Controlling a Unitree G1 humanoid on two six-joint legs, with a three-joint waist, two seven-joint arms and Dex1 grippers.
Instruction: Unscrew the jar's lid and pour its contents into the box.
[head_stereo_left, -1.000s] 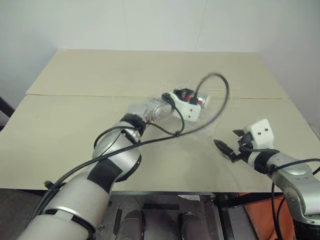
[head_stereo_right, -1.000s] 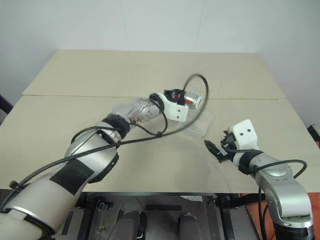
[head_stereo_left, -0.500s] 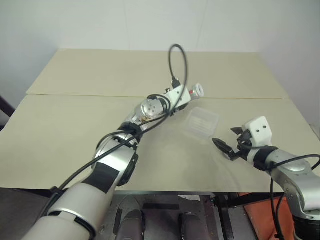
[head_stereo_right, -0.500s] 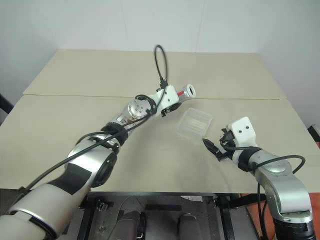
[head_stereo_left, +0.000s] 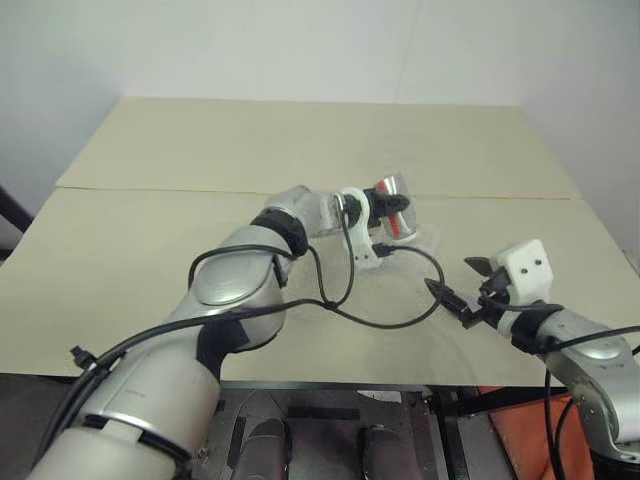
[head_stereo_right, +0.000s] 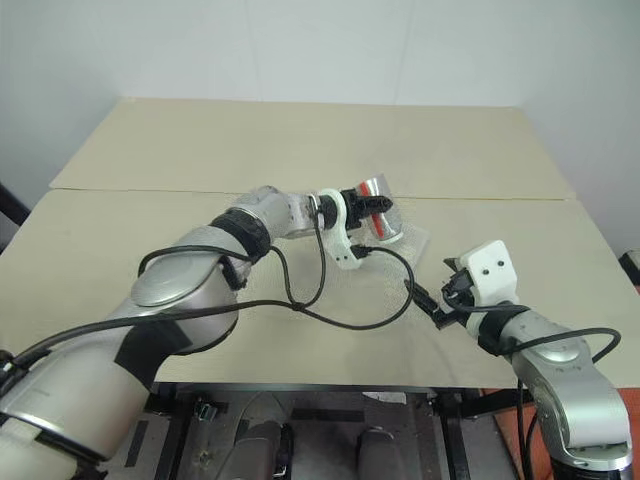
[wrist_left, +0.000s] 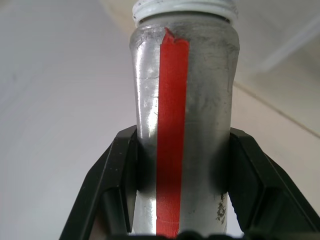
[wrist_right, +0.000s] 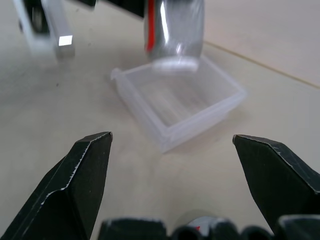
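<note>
My left gripper (head_stereo_left: 388, 210) is shut on the jar (head_stereo_right: 373, 208), a silvery cylinder with a red stripe. In the left wrist view its black fingers (wrist_left: 117, 175) clamp the jar (wrist_left: 182, 100) from both sides, and the threaded mouth is bare. The jar (wrist_right: 175, 30) hangs mouth-down over the far end of the clear box (wrist_right: 180, 102), which sits on the table. My right gripper (wrist_right: 172, 142) stands open just short of the box, nothing between its fingers. A small grey round shape with a red mark (wrist_right: 199, 221), likely the lid, peeks out by its base. I cannot make out the contents.
The beige table (head_stereo_left: 200, 150) has a seam running across it behind the box. A black cable (head_stereo_left: 400, 310) from my left arm loops over the table between the box and the front edge. A white wall stands behind the table.
My left arm has swung the jar from a raised tilt beyond the box down to mouth-down over it. The cable loop now hangs low over the table. The right gripper has stayed put.
</note>
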